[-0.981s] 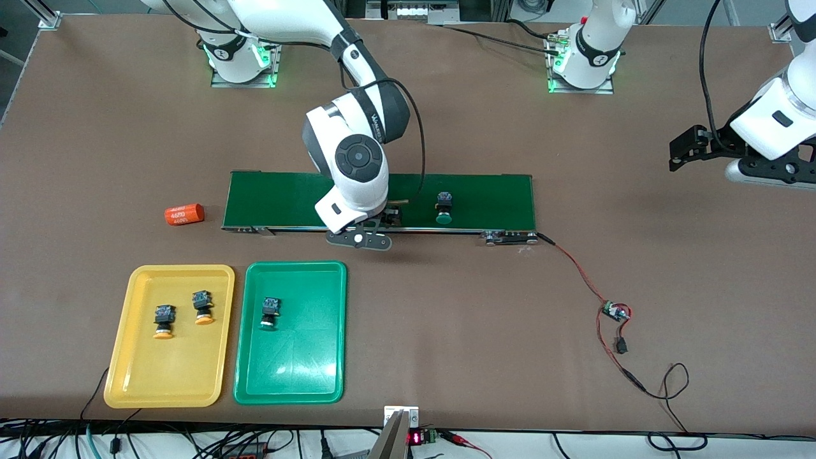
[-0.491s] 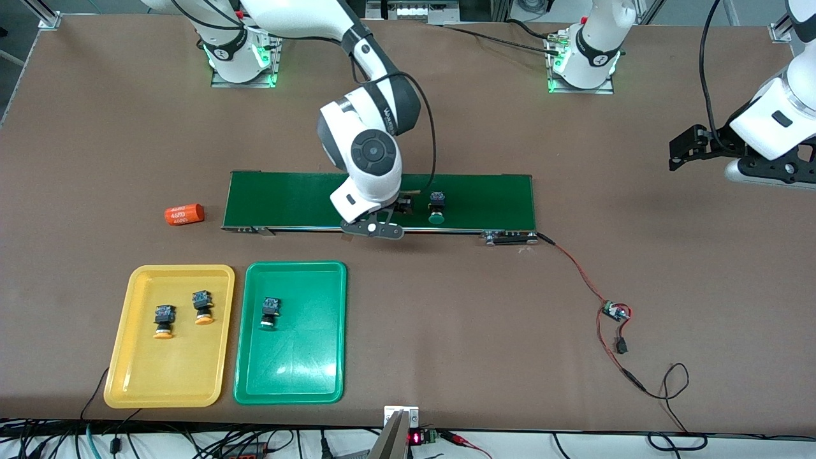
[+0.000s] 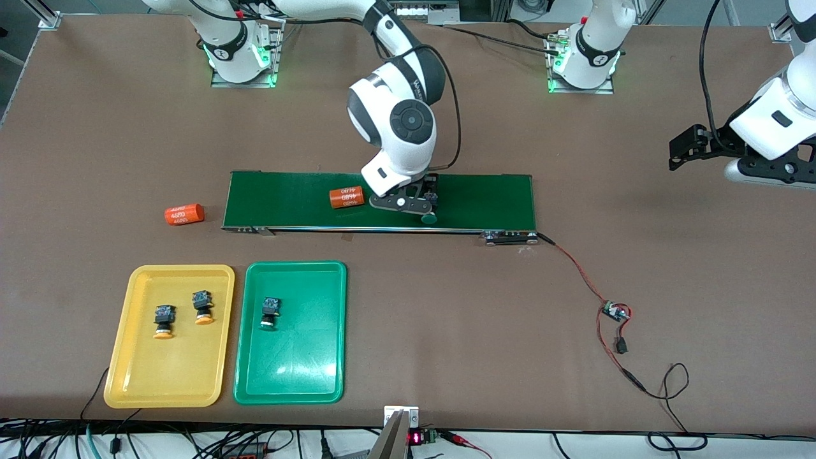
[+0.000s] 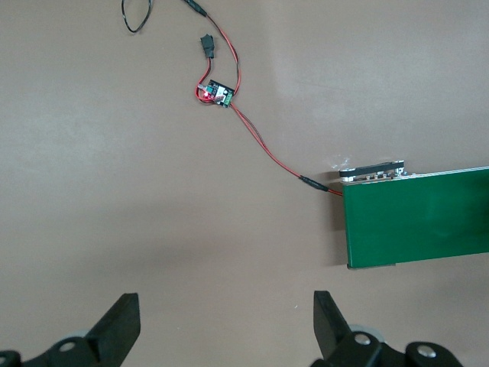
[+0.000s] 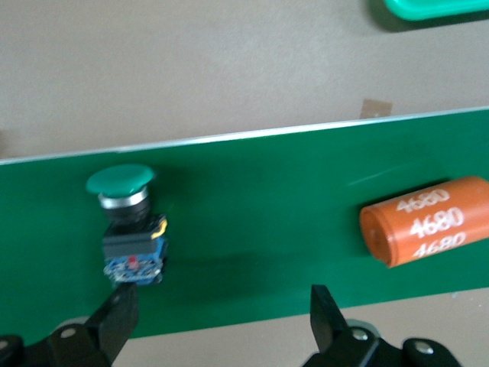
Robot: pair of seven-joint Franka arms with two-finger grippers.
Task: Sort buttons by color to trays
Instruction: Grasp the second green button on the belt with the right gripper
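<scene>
On the dark-green belt [image 3: 484, 197] lies a green button [image 5: 130, 229], cap toward the front camera. My right gripper [image 5: 221, 317] hangs open just above it [image 3: 428, 215], one finger [image 5: 118, 317] beside its blue body. Two yellow-orange buttons [image 3: 164, 320] [image 3: 203, 307] lie in the yellow tray [image 3: 127, 382]. Another green button [image 3: 271, 312] lies in the green tray [image 3: 293, 376]. My left gripper [image 4: 225, 321] waits open over bare table at the left arm's end [image 3: 685, 152], holding nothing.
An orange cylinder with white print [image 5: 428, 222] lies on the belt [image 5: 252, 199] beside the green button, toward the right arm's end. A second orange cylinder [image 3: 184, 214] rests on the table off that belt end. A red-black wire and small circuit board [image 4: 216, 94] trail from the other end.
My right arm swung along the belt toward the left arm's end and now stands over the green button. The orange cylinder on the belt came into view. The button drifted slightly toward the right arm's end.
</scene>
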